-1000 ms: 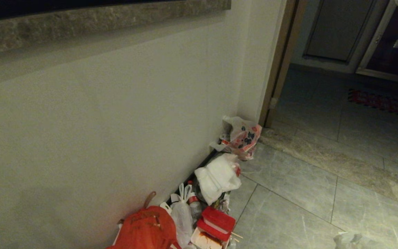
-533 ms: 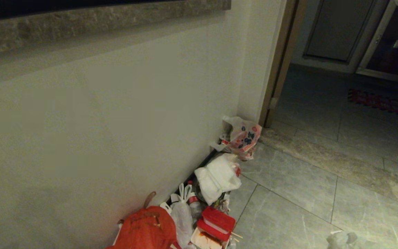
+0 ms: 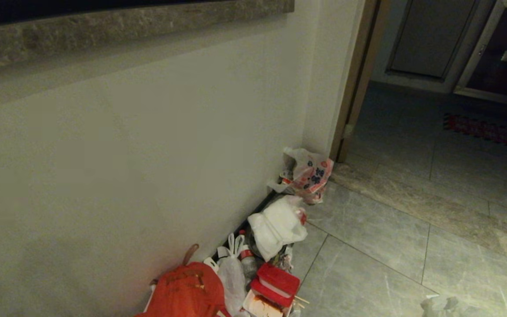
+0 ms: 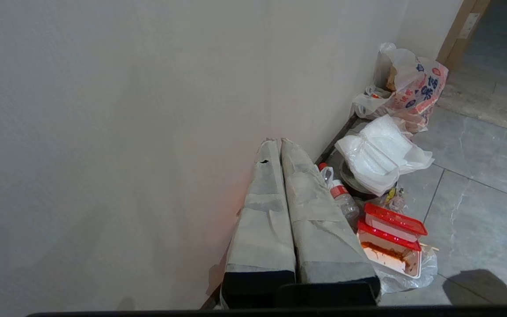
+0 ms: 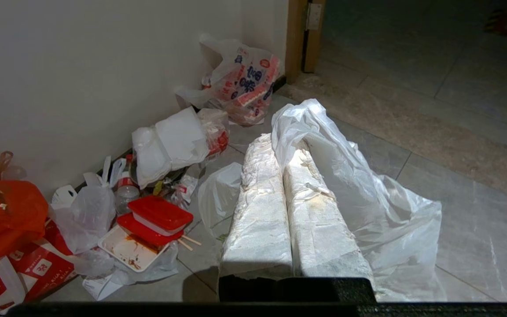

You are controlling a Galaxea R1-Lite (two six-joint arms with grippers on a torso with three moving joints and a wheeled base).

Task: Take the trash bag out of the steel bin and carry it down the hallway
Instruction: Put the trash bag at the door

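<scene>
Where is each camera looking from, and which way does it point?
Head view: high up, facing down at the wall and rubbish; no arms show.
Left wrist view: behind the shut left gripper, facing the wall corner.
Right wrist view: behind the right gripper, shut on the trash bag.
All three share the red-lidded box.

Cream wall (image 3: 148, 145); grey marble-look floor tiles (image 3: 368, 246); brown door frame (image 3: 359, 75) — dim passage beyond.

We see the trash bag (image 5: 359, 185), thin crinkly translucent-white plastic, pinched between the closed fingers of our right gripper (image 5: 280, 152) at their tips, draping down one side toward the grey-tiled hallway (image 5: 456, 185) floor.
</scene>
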